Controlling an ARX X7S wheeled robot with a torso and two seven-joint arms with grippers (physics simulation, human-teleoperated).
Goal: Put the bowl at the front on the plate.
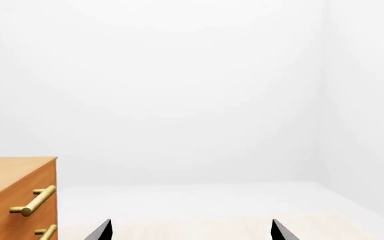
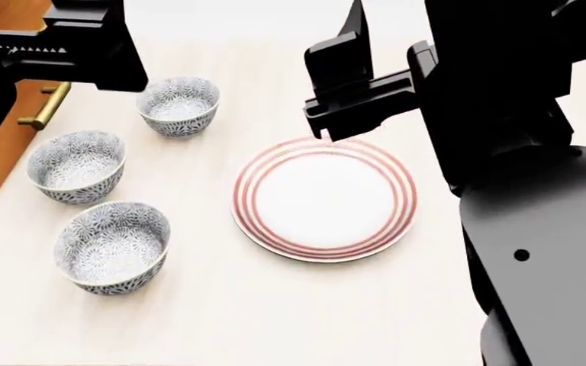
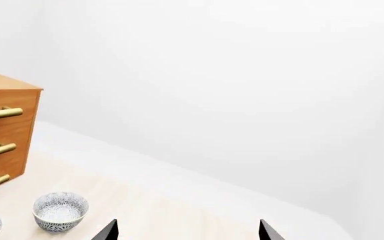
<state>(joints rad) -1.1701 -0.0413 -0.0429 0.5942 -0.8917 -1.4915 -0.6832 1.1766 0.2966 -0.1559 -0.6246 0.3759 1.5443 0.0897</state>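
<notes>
From the head view, three look-alike bowls stand in a line left of one plate [image 2: 323, 200], and the bowl [image 2: 112, 245] at the front (nearest the robot) sits untouched, well apart from both arms, so the reach has not begun. The left wrist view shows only a drawer unit [image 1: 15, 197] and the left gripper [image 1: 190, 231] spread wide, empty. The right wrist view shows the right gripper [image 3: 188, 231] equally wide and empty, so next, I judge, an arm must descend over that front bowl's rim.
</notes>
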